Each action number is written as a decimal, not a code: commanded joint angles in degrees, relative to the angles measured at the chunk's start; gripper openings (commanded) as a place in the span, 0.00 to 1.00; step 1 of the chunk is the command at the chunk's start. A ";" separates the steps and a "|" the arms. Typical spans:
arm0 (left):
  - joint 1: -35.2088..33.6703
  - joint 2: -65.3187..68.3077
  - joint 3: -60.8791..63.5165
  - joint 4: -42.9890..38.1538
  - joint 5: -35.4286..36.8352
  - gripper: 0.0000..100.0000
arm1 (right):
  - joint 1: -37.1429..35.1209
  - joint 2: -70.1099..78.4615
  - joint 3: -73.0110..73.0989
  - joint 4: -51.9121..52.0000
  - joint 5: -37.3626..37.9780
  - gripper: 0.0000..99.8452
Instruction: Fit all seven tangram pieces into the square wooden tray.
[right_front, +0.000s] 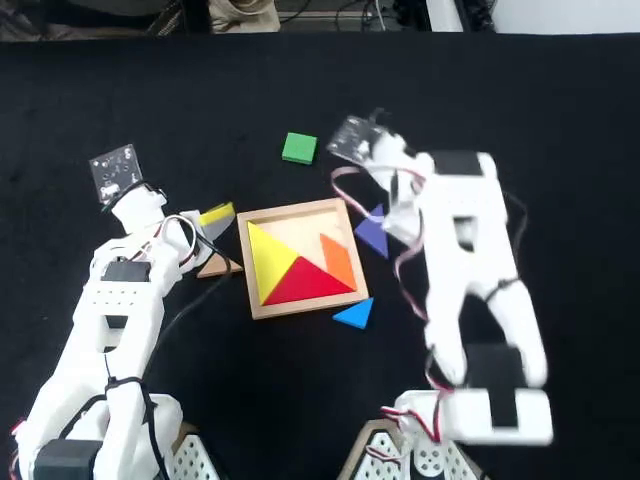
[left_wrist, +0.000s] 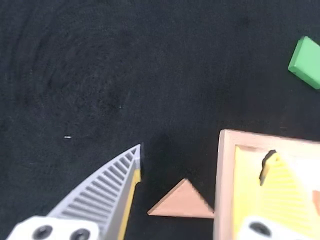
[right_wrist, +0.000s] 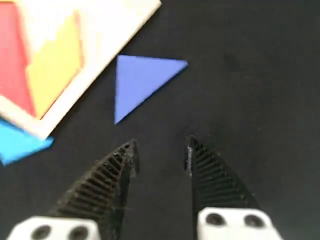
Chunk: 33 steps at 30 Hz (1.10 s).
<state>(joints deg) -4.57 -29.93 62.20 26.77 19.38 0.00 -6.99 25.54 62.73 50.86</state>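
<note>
The square wooden tray (right_front: 258, 304) sits mid-table and holds a yellow triangle (right_front: 268, 258), a red triangle (right_front: 308, 284) and an orange piece (right_front: 338, 259). Outside it lie a green square (right_front: 299, 148), a purple triangle (right_front: 373, 232), a light blue triangle (right_front: 354, 314) and a tan triangle (right_front: 218, 266). My left gripper (left_wrist: 205, 152) is open at the tray's left edge (left_wrist: 226, 170), spanning the tan triangle (left_wrist: 182, 202). Just right of the purple triangle (right_wrist: 142, 82), my right gripper (right_wrist: 160, 150) is part shut and holds nothing.
The black tabletop runs wide around the tray, with free room at the back and far sides. The green square (left_wrist: 305, 61) lies beyond the tray's far corner. The light blue triangle (right_wrist: 20, 142) sits by the tray's near edge (right_wrist: 30, 122).
</note>
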 joint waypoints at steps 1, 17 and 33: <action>7.52 -0.18 -4.44 8.09 -9.05 0.37 | 2.90 -9.36 12.79 -14.15 -16.62 0.15; 31.96 31.47 -51.91 25.41 -0.09 0.37 | 23.38 2.33 13.23 -29.54 -47.38 0.15; 37.67 66.46 -86.29 29.71 -8.88 0.37 | 25.49 14.55 1.36 -24.09 -49.85 0.15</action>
<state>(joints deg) 32.53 34.86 -16.84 55.16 12.35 24.97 7.78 29.85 38.20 1.36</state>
